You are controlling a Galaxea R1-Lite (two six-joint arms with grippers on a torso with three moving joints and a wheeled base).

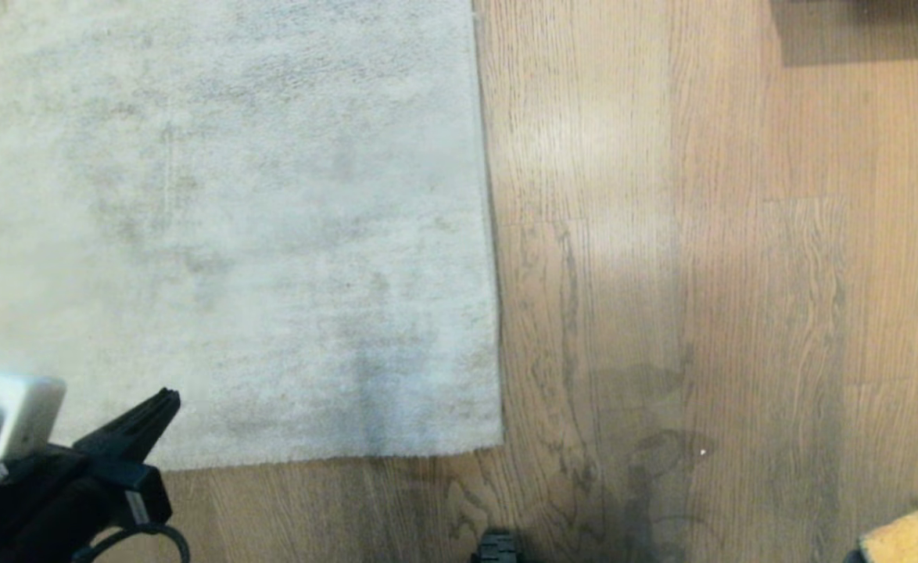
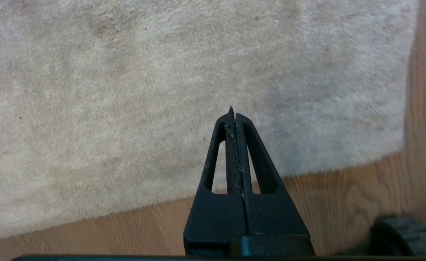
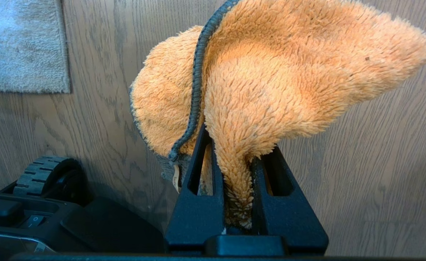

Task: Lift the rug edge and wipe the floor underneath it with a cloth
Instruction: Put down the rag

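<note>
Broadly, your stock at this moment, largest item first.

Floor (image 1: 740,313): brown wood-grain planks with dark swirls, bare along the right and near sides of the scene. A pale sheen runs across the far planks and a darker shadowed block sits at the far right. It looks hard and smooth, so you can expect a cloth to slide on it easily.

Rug (image 1: 216,219): light grey short pile, faintly mottled, filling the left and far part of the scene. It lies flat; nothing is lifted yet.

Rug edge (image 1: 494,313): the straight right border, meeting the near border at a corner (image 1: 498,442). No backing shows, so the floor beneath is still covered. You will likely want this corner as the place to lift.

Left gripper (image 2: 234,114): fingers pressed together, empty, a few fibres stuck along the seam. It sits at the near left, over the rug's near border, well apart from the corner. Shut like this it cannot pinch the edge, so you must open it first.

Right gripper (image 3: 236,145): narrow, clamped on a fold of the cloth, at the near right above bare floor. I judge it parked there, keeping the cloth ready.

Cloth (image 3: 271,79): orange fluffy rag with a dark stitched hem, bunched and hanging from the right gripper, clear of the rug.

Wheel (image 3: 44,175): black treaded, part of your base, near the cloth.
</note>
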